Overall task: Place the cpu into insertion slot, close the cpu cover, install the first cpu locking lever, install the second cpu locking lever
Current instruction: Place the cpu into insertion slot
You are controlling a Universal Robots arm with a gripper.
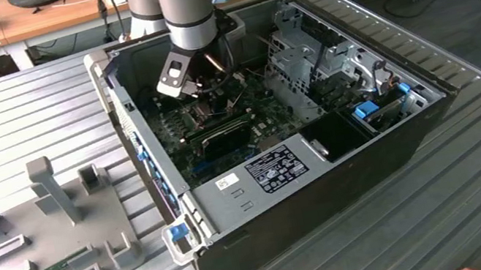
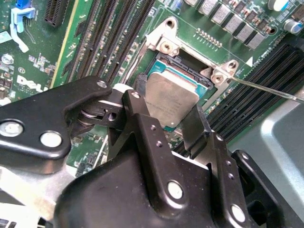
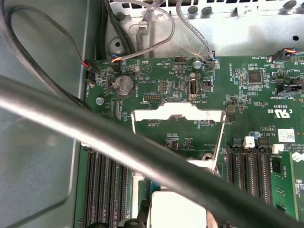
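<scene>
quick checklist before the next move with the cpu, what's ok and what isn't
1. cpu gripped in the pincer: ok.
2. cpu cover swung up, off the insertion slot: ok.
3. locking lever swung out to the side of the slot: ok.
4. cpu lined up squarely with the slot: cannot tell.
5. cpu seated flat in the slot: not yet.
</scene>
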